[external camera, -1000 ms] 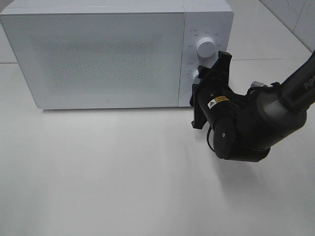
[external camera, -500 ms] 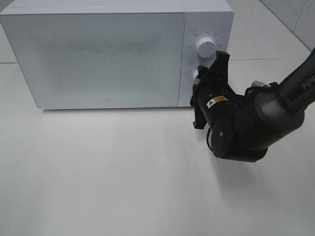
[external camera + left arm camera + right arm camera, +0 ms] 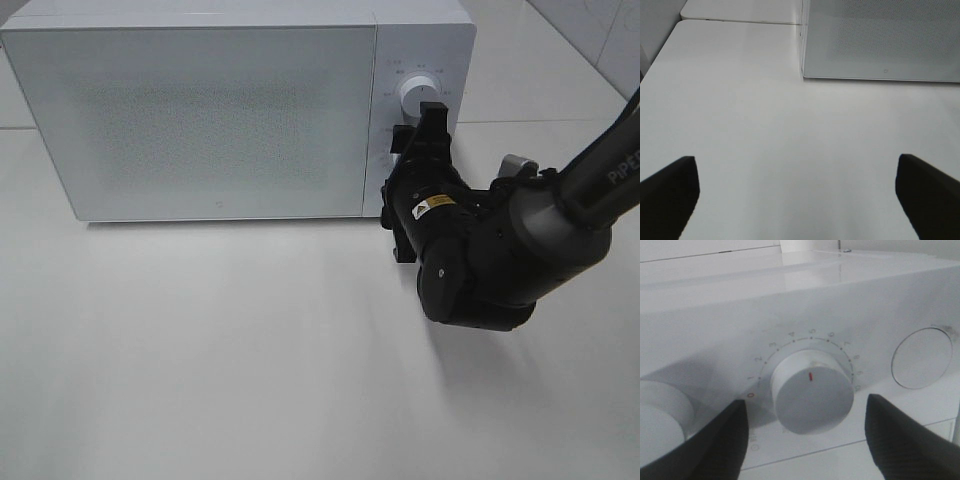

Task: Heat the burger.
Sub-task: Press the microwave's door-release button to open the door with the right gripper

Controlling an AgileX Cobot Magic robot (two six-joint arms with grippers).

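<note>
The burger is out of view. The white microwave (image 3: 220,110) stands at the back with its door shut. My right gripper (image 3: 421,133) is open at the control panel, one finger on either side of the lower dial (image 3: 812,395), and it hides that dial in the high view. The fingers (image 3: 715,445) stand apart from the dial, whose red mark points near the middle of its number scale. My left gripper (image 3: 796,161) is open and empty over bare table, in front of the microwave's left corner (image 3: 804,75). It does not show in the high view.
The upper dial (image 3: 418,95) shows just above my right gripper and at the edge of the right wrist view (image 3: 660,420). A round button (image 3: 921,358) sits on the dial's other side. The white table (image 3: 200,350) spreads in front of the microwave.
My right gripper has turned and moved up and in toward the control panel, and now covers the lower dial in the high view. The microwave has not moved.
</note>
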